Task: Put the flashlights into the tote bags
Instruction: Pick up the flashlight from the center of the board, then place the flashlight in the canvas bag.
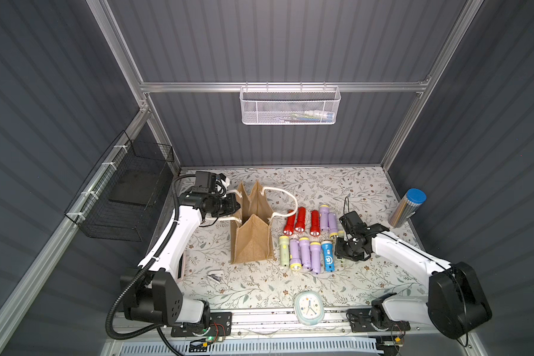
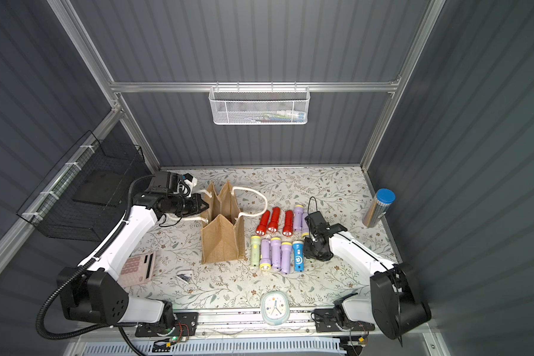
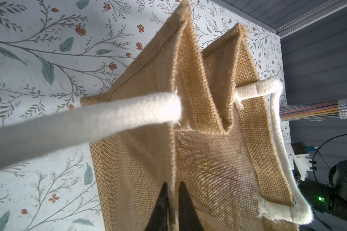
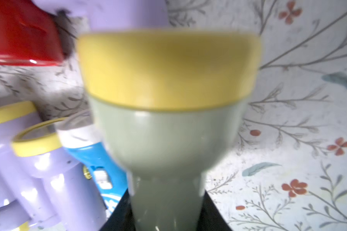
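Your right hand (image 4: 166, 209) grips a pale green flashlight (image 4: 164, 138) beside the other flashlights (image 1: 304, 253). Lift clear, then cross to the tote bag (image 1: 253, 243), centre-left on the bench (image 1: 259, 289). Your left hand (image 3: 173, 200) straddles its rim, grip unclear: hold the mouth wide.

We log a white mesh basket (image 1: 259, 108) hung on the rail at upper centre; its contents are too small to name. Black wire basket (image 1: 121, 197) on the left wall. Blue-capped canister of pencils (image 1: 407, 208) at the right edge of the floral table cover (image 1: 336, 185). Pale clock (image 1: 309, 308) at bottom centre. Pink calculator (image 2: 138, 266) lower left, with a small silvery object (image 2: 184, 276) near it.
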`<action>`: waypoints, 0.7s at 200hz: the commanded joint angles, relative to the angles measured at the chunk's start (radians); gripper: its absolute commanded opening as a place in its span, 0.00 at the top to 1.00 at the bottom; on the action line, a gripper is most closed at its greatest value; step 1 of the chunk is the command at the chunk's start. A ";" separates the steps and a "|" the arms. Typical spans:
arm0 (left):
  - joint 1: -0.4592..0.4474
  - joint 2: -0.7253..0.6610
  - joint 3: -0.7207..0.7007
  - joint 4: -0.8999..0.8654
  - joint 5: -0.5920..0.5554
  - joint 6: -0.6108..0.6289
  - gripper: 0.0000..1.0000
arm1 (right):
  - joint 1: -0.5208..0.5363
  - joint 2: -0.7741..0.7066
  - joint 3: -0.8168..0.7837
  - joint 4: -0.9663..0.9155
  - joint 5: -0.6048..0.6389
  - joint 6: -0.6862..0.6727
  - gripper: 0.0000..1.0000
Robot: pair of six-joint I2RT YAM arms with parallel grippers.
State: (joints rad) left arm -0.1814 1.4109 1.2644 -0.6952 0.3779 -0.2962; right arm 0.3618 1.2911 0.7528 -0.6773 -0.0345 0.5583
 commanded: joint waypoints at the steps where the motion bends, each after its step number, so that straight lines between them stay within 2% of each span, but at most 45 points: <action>1: -0.004 -0.027 0.001 -0.040 0.008 0.015 0.78 | 0.003 -0.044 0.087 -0.014 0.000 -0.036 1.00; 14: -0.006 -0.022 0.010 -0.059 -0.015 0.019 0.71 | 0.005 -0.063 0.137 -0.026 -0.001 -0.049 1.00; 43: -0.019 -0.009 0.028 -0.093 -0.034 0.038 0.69 | 0.017 -0.084 0.265 -0.027 -0.044 -0.064 1.00; 53: -0.024 -0.005 0.030 -0.103 -0.040 0.043 0.75 | 0.031 -0.078 0.320 -0.026 -0.055 -0.070 1.00; 76: -0.030 -0.004 0.026 -0.106 -0.040 0.048 1.00 | 0.092 -0.048 0.456 -0.022 -0.045 -0.100 1.00; 140: -0.032 -0.058 -0.024 -0.007 -0.021 0.030 1.00 | 0.270 0.101 0.772 0.049 -0.070 -0.134 1.00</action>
State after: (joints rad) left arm -0.2043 1.3949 1.2602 -0.7471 0.3386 -0.2657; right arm 0.5850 1.3472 1.4441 -0.6750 -0.0761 0.4473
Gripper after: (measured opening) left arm 0.054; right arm 0.382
